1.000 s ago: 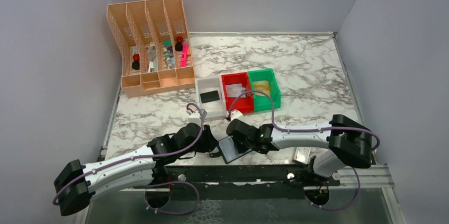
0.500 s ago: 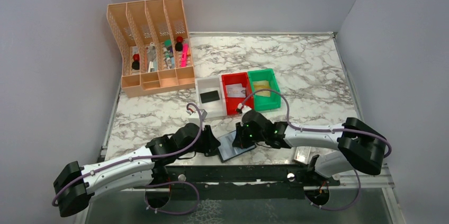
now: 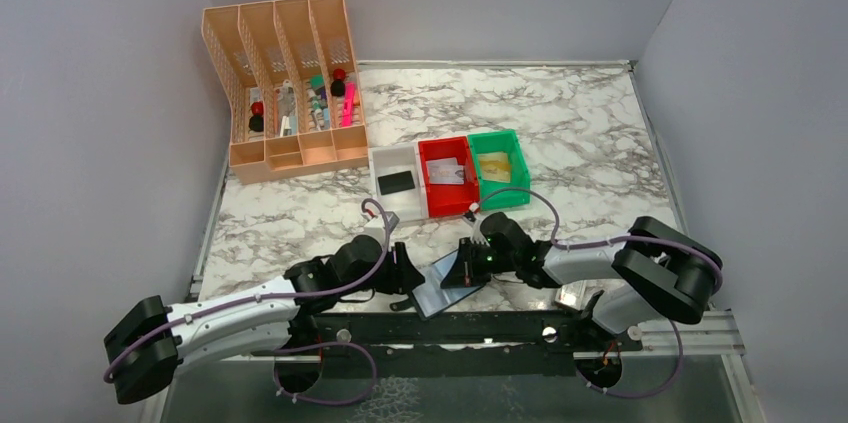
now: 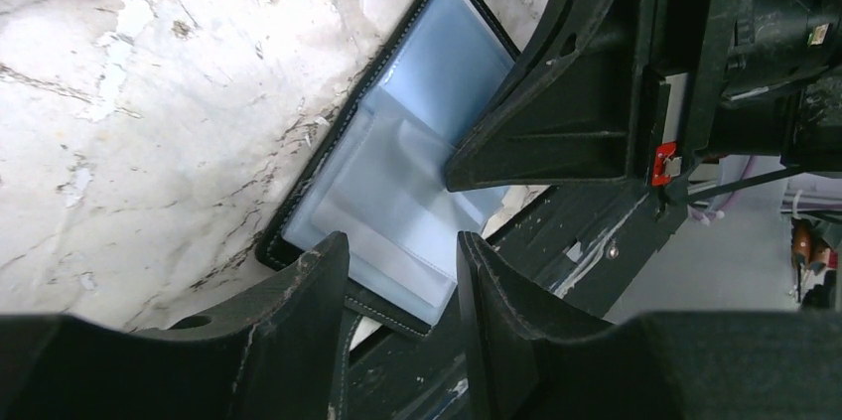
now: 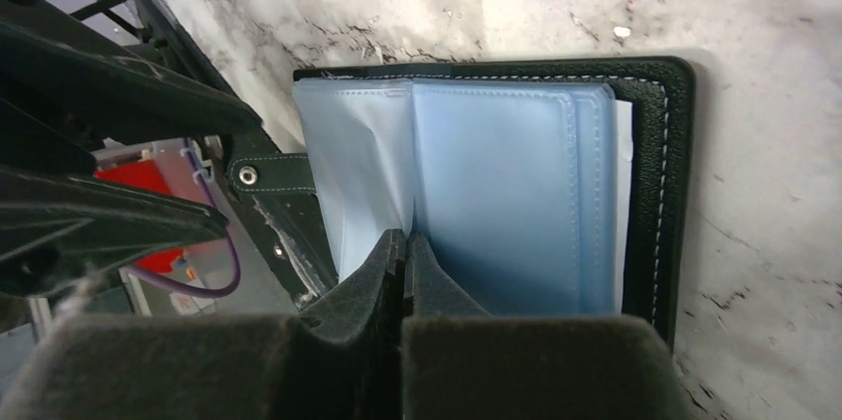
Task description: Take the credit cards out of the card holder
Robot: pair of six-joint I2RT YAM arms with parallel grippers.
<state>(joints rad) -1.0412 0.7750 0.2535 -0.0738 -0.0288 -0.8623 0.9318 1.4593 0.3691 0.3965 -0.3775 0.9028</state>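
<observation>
The card holder [image 3: 447,284] lies open at the table's near edge, black-edged with blue-grey see-through pockets [image 5: 496,192]. Its snap tab [image 5: 273,174] sticks out to the left. My right gripper [image 3: 464,265] is shut, its tips [image 5: 405,237] pinched on a pocket leaf at the fold. My left gripper [image 3: 408,281] is open, and its fingers [image 4: 298,311] straddle the holder's near corner [image 4: 397,192]. A black card [image 3: 397,182] lies in the white bin, a printed white card [image 3: 446,172] in the red bin and a yellowish card [image 3: 493,165] in the green bin. I cannot tell whether the pockets hold cards.
Three small bins, white [image 3: 380,161], red [image 3: 432,193] and green [image 3: 519,168], stand in a row behind the holder. An orange desk organizer [image 3: 285,83] with pens stands at the back left. A small whitish case [image 3: 570,293] lies by the right arm's base.
The holder was already open. My right gripper turned, and the holder still lies open with its blue-grey pockets showing. My left gripper shifted slightly toward it.
</observation>
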